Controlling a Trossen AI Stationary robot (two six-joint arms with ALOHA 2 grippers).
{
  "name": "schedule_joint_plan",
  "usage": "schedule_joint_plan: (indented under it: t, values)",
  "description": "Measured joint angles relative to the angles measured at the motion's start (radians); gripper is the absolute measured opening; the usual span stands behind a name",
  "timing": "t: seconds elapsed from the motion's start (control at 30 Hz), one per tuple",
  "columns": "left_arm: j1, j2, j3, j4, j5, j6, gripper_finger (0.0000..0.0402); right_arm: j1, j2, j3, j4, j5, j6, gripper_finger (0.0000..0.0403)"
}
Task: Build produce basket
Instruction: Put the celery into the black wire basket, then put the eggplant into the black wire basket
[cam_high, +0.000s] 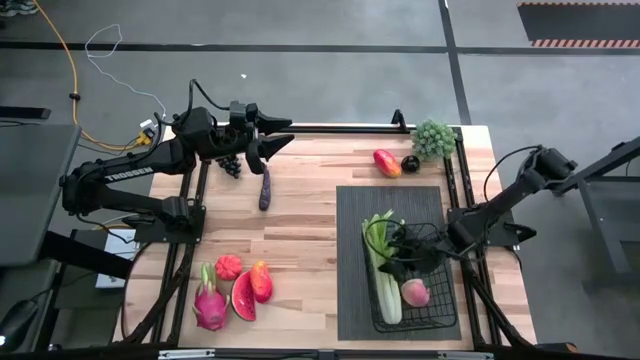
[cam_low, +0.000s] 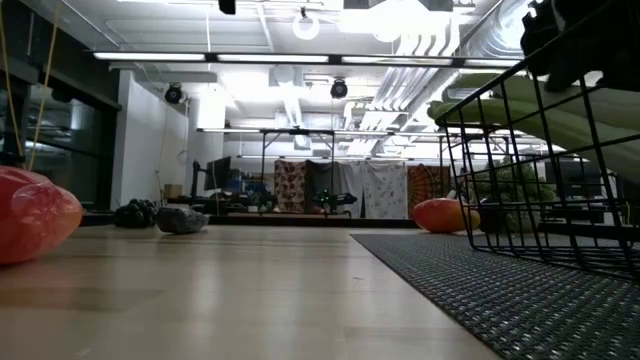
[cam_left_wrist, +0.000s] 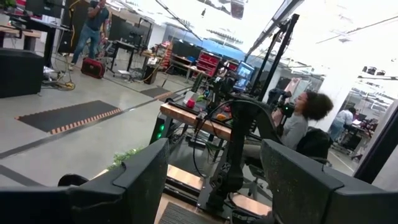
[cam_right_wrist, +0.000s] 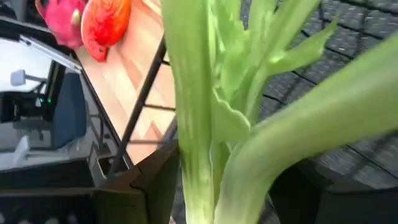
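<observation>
Right hand (cam_high: 415, 252): down inside the basket (cam_high: 445, 310), fingers apart around the leafy end of the celery (cam_high: 383, 275), stalk between them, not clearly clamped.
Left hand (cam_high: 262, 138): parked high at the far corner of the surface from the basket, fingers apart, empty.
Basket: black wire mesh, sits on the ribbed mat (cam_high: 350, 300); holds celery and a peach (cam_high: 415, 292).
Celery handling: long, light, fairly stiff stalk, floppy leaves; best held mid-stalk, leaves likely to slip or tear.
Peach handling: soft, bruises, rolls.
Left outside the basket: dragon fruit (cam_high: 210, 305), watermelon slice (cam_high: 243, 297), mango (cam_high: 387, 162), eggplant (cam_high: 265, 188), grapes (cam_high: 229, 165).
Surface (cam_high: 300, 240): pale wood slats, smooth; round fruit could roll.
Room: open lab, grey floor, cables; a seated person shows in the left wrist view.
</observation>
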Motion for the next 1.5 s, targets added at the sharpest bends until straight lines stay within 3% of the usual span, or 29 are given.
schedule_joint_plan:
  t: [0.2, 0.43, 0.63, 0.8, 1.1, 1.33, 1.5]
  values:
    - [0.0, 0.0, 0.0, -0.001, 0.0, 0.0, 0.0243, 0.001, -0.193, 0.0, -0.122, -0.022, -0.151, 0.0209]
    - [0.0, 0.0, 0.0, -0.001, 0.0, 0.0, 0.0243, -0.025, -0.423, 0.0, -0.146, -0.015, -0.307, 0.0209]
    - [0.0, 0.0, 0.0, -0.001, -0.012, 0.0, 0.0243, -0.1, -0.52, 0.0, -0.14, 0.075, -0.399, 0.0209]
    - [0.0, 0.0, 0.0, -0.002, -0.022, 0.0, 0.0243, -0.204, -0.54, 0.0, -0.076, 0.105, -0.551, 0.0209]
    - [0.0, 0.0, 0.0, -0.035, -0.007, -0.024, 0.0243, -0.473, -0.526, 0.0, 0.158, 0.013, -0.899, 0.0209]
    - [-0.001, -0.001, 0.0, -0.107, 0.07, -0.078, 0.0243, -0.697, -0.433, 0.0, 0.359, -0.223, -1.018, 0.0209]
    - [-0.028, -0.003, -0.012, -0.179, 0.074, -0.052, 0.0243, -0.788, -0.342, 0.0, 0.492, -0.352, -1.058, 0.0209]
